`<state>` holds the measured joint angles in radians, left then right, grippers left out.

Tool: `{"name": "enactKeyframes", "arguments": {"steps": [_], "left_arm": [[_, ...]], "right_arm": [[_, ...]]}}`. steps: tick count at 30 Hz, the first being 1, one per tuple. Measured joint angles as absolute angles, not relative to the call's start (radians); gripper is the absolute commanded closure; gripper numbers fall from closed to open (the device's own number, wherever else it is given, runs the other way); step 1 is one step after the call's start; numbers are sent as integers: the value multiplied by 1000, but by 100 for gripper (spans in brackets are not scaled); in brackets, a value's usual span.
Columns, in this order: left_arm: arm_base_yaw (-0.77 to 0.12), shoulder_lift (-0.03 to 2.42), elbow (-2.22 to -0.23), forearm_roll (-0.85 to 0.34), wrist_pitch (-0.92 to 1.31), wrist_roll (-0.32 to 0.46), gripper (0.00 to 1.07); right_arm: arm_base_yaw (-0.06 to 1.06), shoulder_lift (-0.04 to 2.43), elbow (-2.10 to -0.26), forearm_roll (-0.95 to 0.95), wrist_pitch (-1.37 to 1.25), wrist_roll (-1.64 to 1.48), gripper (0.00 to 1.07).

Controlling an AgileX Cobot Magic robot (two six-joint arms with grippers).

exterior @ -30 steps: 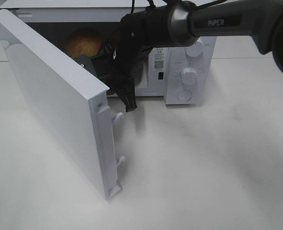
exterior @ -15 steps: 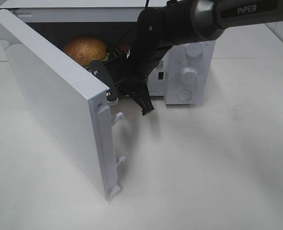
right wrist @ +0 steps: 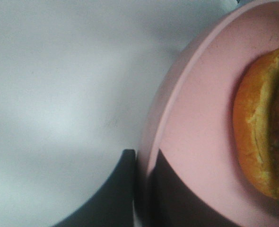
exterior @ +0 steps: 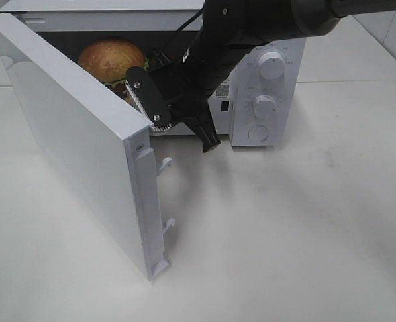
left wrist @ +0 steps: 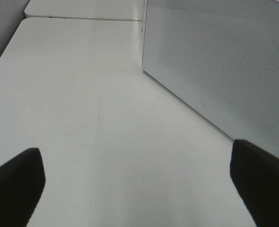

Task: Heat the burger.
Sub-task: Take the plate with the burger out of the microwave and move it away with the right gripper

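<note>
At the mouth of the microwave, my right gripper is pinched tight on the rim of the pink plate, one finger above and one below the edge, the pads closed flat on it. On that plate, out toward three o'clock in my wrist view, sits the burger, its golden bun well in from the rim and clear of my fingers. From the high camera the burger shows at about eleven o'clock of my wrist, inside the dark cavity, with the open door swung out at seven o'clock. I judge I'm partway through sliding the plate out. Doing this well means holding the plate level so the bun doesn't slide, pulling straight away from the back wall, and keeping my forearm off the door's edge, which looks close. I'd set the plate flat on the table before letting go, then back out along the same line. My left gripper is spread wide, empty, hovering over bare table beside the microwave's open door at two o'clock.
</note>
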<state>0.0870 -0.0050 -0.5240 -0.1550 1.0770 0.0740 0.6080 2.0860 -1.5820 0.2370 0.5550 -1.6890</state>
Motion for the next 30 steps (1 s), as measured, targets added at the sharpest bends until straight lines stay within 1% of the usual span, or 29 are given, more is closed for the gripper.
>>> {"name": "enactKeyframes", "arguments": {"steps": [7,9,15,17,20,22,25,30], "left_arm": [[87,-5,-524,-155,1077,74,7],[87,-5,-524,-155,1077,74,7],[87,-5,-524,-155,1077,74,7],[87,-5,-524,-155,1077,74,7],[87,-5,-524,-155,1077,74,7],[87,-5,-524,-155,1077,74,7],[87,-5,-524,-155,1077,74,7],[87,-5,-524,-155,1077,74,7]], "right_arm": [[598,2036,-1479,246,535,-1733,107],[588,2009,-1424,250,499,-1747,107],[588,1952,-1341,264,438,-1765,107],[588,1912,-1272,265,397,-1781,107],[588,1901,-1253,265,388,-1782,107],[589,1859,-1191,265,356,-1789,107],[589,1848,-1175,265,348,-1789,107],[589,1775,-1083,265,322,-1789,107]]}}
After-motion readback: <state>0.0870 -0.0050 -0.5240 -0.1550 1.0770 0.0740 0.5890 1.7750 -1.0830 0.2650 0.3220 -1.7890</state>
